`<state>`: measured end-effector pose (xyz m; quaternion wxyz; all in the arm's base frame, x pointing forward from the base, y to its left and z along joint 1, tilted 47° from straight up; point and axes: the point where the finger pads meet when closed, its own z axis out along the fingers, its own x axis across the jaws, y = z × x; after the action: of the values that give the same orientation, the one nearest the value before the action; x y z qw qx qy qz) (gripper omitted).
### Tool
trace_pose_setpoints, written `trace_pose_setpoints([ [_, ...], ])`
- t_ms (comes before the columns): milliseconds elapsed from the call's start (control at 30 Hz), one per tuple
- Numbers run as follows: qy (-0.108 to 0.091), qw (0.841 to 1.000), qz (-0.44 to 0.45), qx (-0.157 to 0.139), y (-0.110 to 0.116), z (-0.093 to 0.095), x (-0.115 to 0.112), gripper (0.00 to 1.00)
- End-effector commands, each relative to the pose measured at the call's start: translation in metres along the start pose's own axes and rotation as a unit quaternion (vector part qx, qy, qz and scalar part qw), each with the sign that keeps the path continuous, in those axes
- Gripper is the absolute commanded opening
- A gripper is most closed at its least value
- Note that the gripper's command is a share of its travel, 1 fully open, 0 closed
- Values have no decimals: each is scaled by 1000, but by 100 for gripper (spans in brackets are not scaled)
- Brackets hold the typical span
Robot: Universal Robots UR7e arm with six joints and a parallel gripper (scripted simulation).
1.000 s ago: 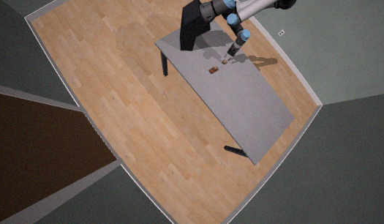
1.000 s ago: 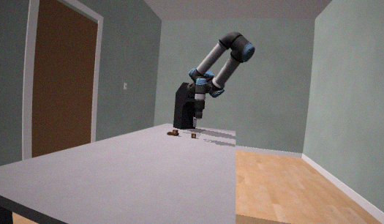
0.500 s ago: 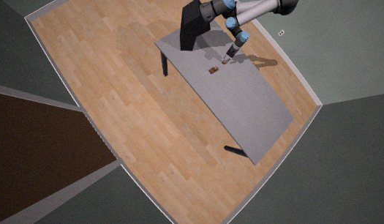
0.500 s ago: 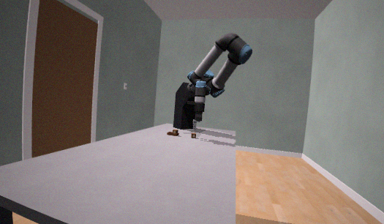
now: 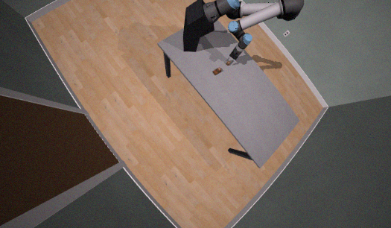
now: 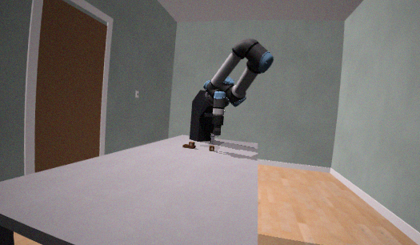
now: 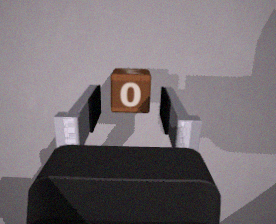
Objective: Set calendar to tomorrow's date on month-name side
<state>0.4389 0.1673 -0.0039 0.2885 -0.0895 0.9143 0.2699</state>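
A brown wooden cube (image 5: 228,63) (image 6: 212,148) (image 7: 120,105) stands on the table, apart from the tray. In the wrist view it shows a white 0 that reads upright, and part of its top. My gripper (image 5: 231,59) (image 6: 212,140) (image 7: 130,100) is open and empty. It is above the table close to this cube; in the wrist view the cube appears between and just beyond the fingertips. The small brown tray (image 5: 214,72) (image 6: 186,146) is on the table with the other cube (image 6: 192,143) at one end. That cube's digits are too small to read.
The grey table (image 5: 249,100) (image 6: 132,188) carries the tray, the cubes and the black robot pedestal (image 5: 192,30) (image 6: 199,120). The tray is a short way to the side of the gripper. The arm's shadows fall across the table around the loose cube.
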Motion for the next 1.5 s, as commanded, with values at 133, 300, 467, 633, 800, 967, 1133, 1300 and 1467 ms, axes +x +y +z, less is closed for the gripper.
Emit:
trace_pose_setpoints([
  [133,-1,1000,0,1,0,6,0,90],
  [300,-1,1000,0,1,0,6,0,90],
  [467,-1,1000,0,1,0,6,0,90],
  [633,-1,1000,0,1,0,6,0,90],
  [800,-1,1000,0,1,0,6,0,90],
  [967,-1,1000,0,1,0,6,0,90],
  [1133,-1,1000,0,1,0,6,0,90],
  [1300,-1,1000,0,1,0,6,0,90],
  [1467,-1,1000,0,1,0,6,0,90],
])
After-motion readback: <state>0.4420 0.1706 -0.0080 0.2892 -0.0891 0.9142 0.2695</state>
